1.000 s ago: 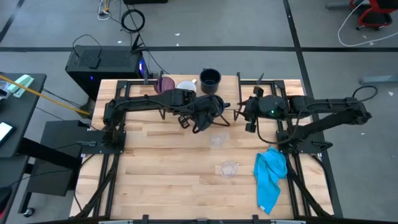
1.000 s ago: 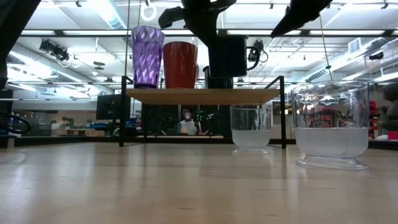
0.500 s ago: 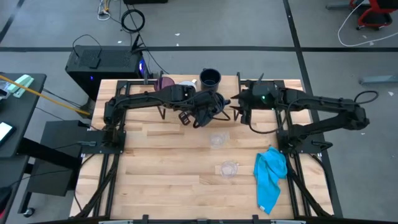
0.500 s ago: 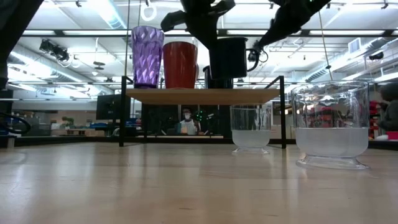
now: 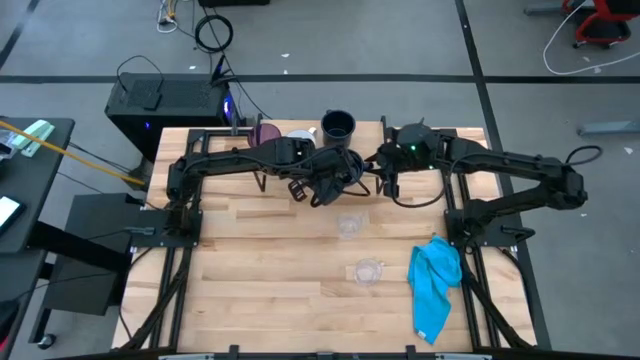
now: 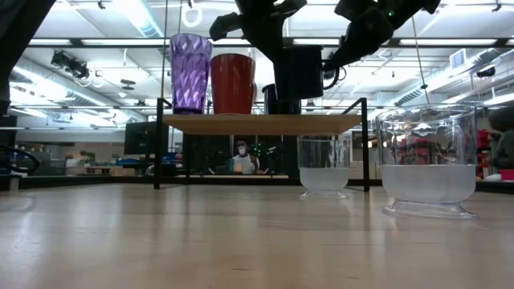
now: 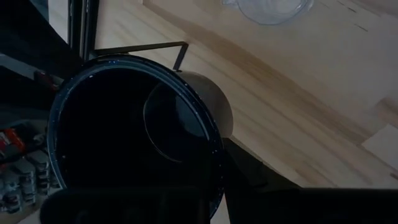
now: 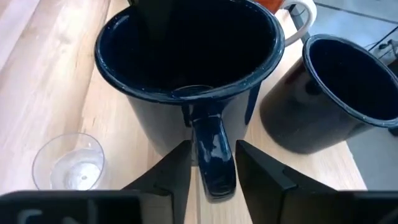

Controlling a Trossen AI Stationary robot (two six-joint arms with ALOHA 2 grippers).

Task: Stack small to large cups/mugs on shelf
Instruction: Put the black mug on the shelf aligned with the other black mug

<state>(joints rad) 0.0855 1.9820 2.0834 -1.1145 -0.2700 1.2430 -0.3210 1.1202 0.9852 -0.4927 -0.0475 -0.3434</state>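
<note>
A dark navy mug (image 6: 299,72) hangs just above the right end of the shelf (image 6: 241,122), with my left gripper (image 5: 333,175) shut on its rim. My right gripper (image 8: 212,149) has come in from the right, one finger on each side of the mug's handle (image 8: 211,155). On the shelf stand a purple tumbler (image 6: 190,72), an orange-brown mug (image 6: 232,83) and a second navy mug (image 5: 338,125). Two clear glasses (image 6: 323,164) (image 6: 427,160) stand on the table in front of the shelf. My left gripper holds the mug by its rim (image 7: 134,186), on the side away from the handle. One finger (image 8: 149,22) reaches down inside the mug; the outer one is hidden by the wall. The mug hangs upright, clear of the shelf. My right gripper is closing on the mug's handle (image 8: 214,177) between its two fingers (image 8: 177,171), which do not yet grip it. They come from the table's right, slanting downward.
A bright blue cloth (image 5: 435,285) lies near the table's right edge. The shelf's black wire legs (image 6: 365,144) stand at its ends. Bare tabletop (image 5: 260,260) lies toward the near left.
My right gripper has swung toward the table's left and a little down, up to the held mug's handle. The mug and my left gripper have stayed where they were.
</note>
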